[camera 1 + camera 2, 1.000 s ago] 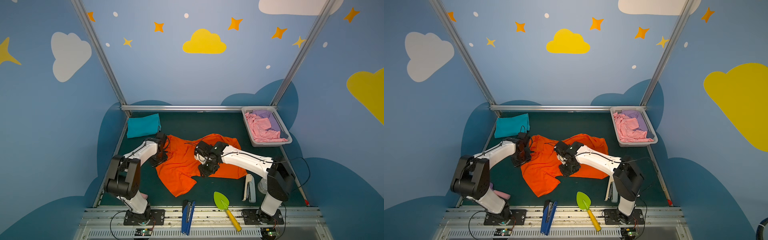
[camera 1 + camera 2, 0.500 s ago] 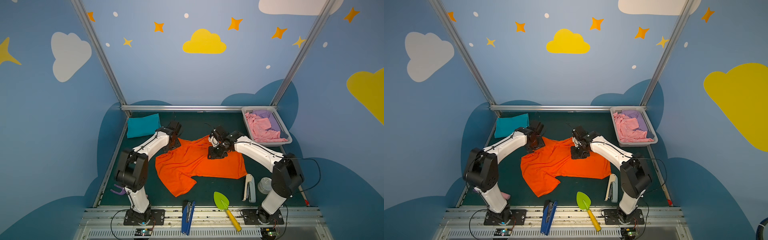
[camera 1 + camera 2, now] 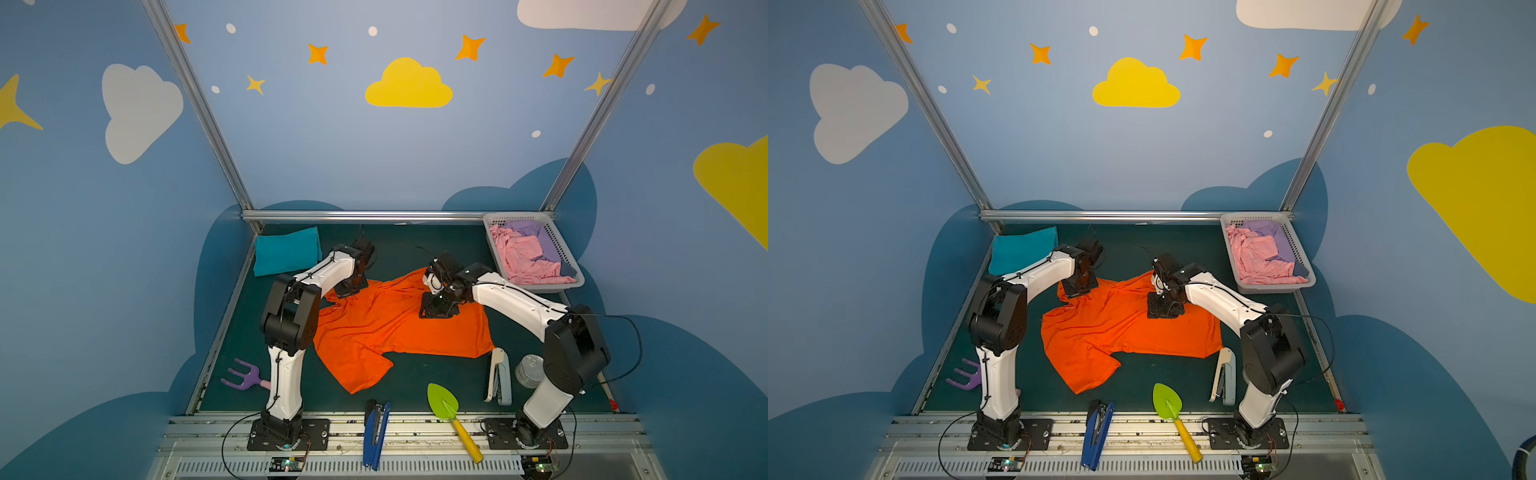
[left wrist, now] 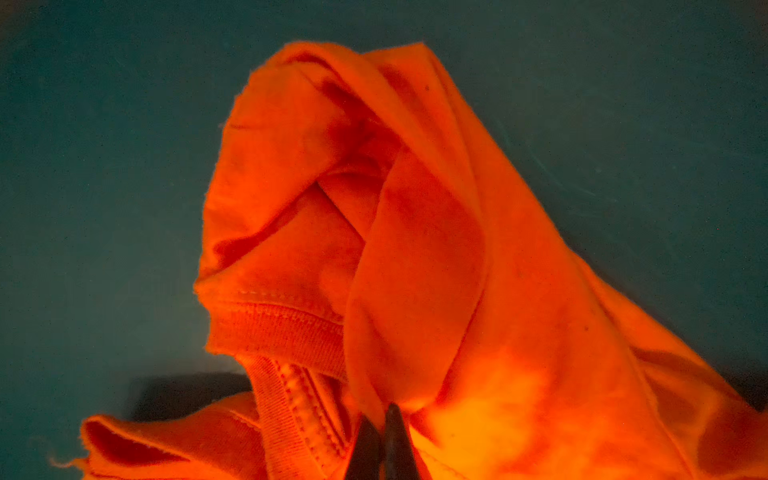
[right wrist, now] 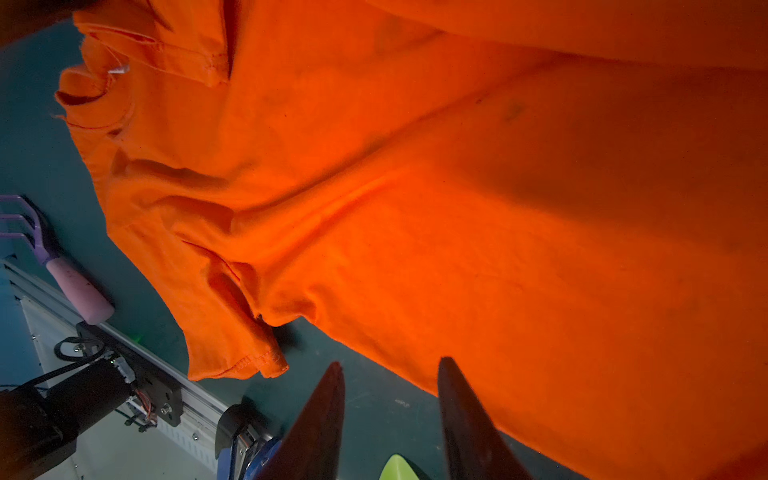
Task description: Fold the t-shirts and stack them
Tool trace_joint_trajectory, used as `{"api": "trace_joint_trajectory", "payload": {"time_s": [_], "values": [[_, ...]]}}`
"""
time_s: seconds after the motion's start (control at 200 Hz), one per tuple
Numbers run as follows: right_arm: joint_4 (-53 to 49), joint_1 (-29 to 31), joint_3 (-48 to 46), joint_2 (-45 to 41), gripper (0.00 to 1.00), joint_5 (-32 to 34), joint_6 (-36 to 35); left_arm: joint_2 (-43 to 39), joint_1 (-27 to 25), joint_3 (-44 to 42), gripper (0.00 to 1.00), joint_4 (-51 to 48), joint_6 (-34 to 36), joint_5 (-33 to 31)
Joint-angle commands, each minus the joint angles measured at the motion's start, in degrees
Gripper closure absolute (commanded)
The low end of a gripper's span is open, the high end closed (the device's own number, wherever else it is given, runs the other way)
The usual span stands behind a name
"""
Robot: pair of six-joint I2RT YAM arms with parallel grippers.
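The orange t-shirt (image 3: 395, 332) (image 3: 1125, 332) lies spread and wrinkled on the green mat in both top views, one sleeve pointing toward the front. My left gripper (image 4: 384, 415) (image 3: 351, 286) is shut on a fold of orange cloth beside the ribbed collar, at the shirt's far left corner. Above the shirt's far right part, my right gripper (image 5: 390, 365) (image 3: 438, 309) is open with nothing between its fingers. The teal t-shirt (image 3: 286, 253) (image 3: 1021, 249) sits folded at the back left.
A white basket (image 3: 544, 286) with pink and purple cloth stands at the back right. Along the front lie a purple rake (image 3: 245, 376), a blue stapler (image 3: 376, 432), a green trowel (image 3: 444, 405), a white stapler (image 3: 498, 376) and a tin can (image 3: 530, 370).
Both grippers moved from the shirt's middle toward the back. The left gripper shut on cloth at the collar corner. The shirt's far left part now lies more bunched up.
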Motion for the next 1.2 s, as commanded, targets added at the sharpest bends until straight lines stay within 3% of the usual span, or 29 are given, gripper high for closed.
{"api": "trace_joint_trajectory", "payload": {"time_s": [0.0,0.28,0.501,0.536,0.591,0.621,0.706,0.826,0.886,0.951,1.106,1.197], "values": [[0.2,-0.8,0.4,-0.3,0.61,-0.6,0.1,-0.1,0.3,5.3,0.96,-3.5,0.2,-1.4],[-0.1,-4.8,2.0,2.1,0.61,0.0,-0.4,8.1,6.3,24.1,0.96,-3.9,-1.9,10.9],[1.4,-9.4,3.8,5.9,0.61,0.4,-0.1,19.1,12.8,40.0,0.96,-0.3,-13.7,21.1],[1.6,-10.0,4.2,6.8,0.6,0.4,-0.1,20.9,13.7,41.1,0.9,1.8,-17.0,22.9],[1.9,-11.0,5.1,8.5,0.6,0.0,0.1,23.4,14.8,42.7,0.67,5.8,-21.2,26.7],[2.3,-11.3,5.7,9.2,0.6,0.0,0.1,25.1,15.3,44.2,0.6,7.4,-23.0,28.3],[2.2,-12.2,7.3,11.3,0.6,0.8,0.0,29.6,15.9,52.3,0.53,5.7,-25.2,29.8],[1.4,-13.3,10.2,13.9,0.59,3.7,-0.7,31.2,15.8,60.6,0.52,-1.2,-21.7,27.9],[0.6,-13.8,12.2,15.4,0.59,6.2,-1.1,28.5,15.4,58.3,0.53,-3.6,-18.6,26.5],[-0.2,-14.1,14.7,17.1,0.59,8.9,-1.6,23.1,14.6,50.1,0.59,-3.8,-15.1,25.1],[-1.5,-14.8,20.8,22.8,0.58,13.3,-2.3,3.1,11.6,14.1,0.72,10.7,-12.5,20.8],[-2.9,-15.2,25.2,27.2,0.59,13.9,-3.2,-4.4,11.3,-1.2,0.74,16.4,-13.7,20.5]]}}
